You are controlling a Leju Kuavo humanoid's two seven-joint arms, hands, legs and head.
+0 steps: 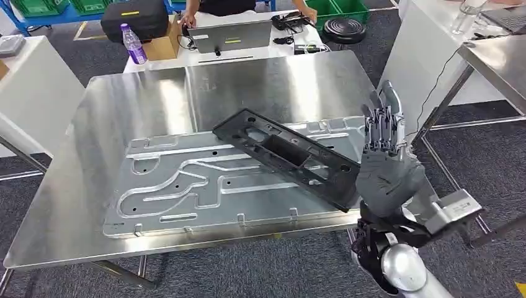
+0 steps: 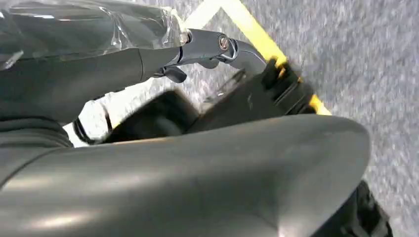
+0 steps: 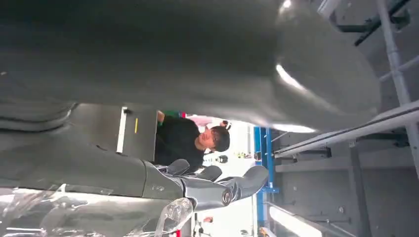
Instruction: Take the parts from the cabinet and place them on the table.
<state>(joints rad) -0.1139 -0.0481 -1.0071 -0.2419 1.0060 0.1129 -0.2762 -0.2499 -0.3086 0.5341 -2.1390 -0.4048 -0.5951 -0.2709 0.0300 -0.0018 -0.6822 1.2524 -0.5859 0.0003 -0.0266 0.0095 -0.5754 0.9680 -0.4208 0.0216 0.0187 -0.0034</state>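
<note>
The right hand (image 1: 386, 162) is raised, fingers straight, released, at the table's (image 1: 93, 112) right edge beside the black frame (image 1: 288, 158) lying across the silver panel (image 1: 186, 186). Left hand's state: cannot tell.

- A grey speckled carpet floor (image 1: 260, 267) runs under a steel table (image 1: 74, 205); a yellow line (image 2: 257, 34) is painted on it
- A white desk (image 1: 260, 46) stands beyond the table, with a laptop (image 1: 231, 36), a purple bottle (image 1: 134, 45) and a cardboard box (image 1: 162, 45) on it
- Green bins (image 1: 338, 9) sit at the back; a black round stool (image 1: 344, 28) stands near them
- A person (image 3: 190, 140) in black sits at the desk
</note>
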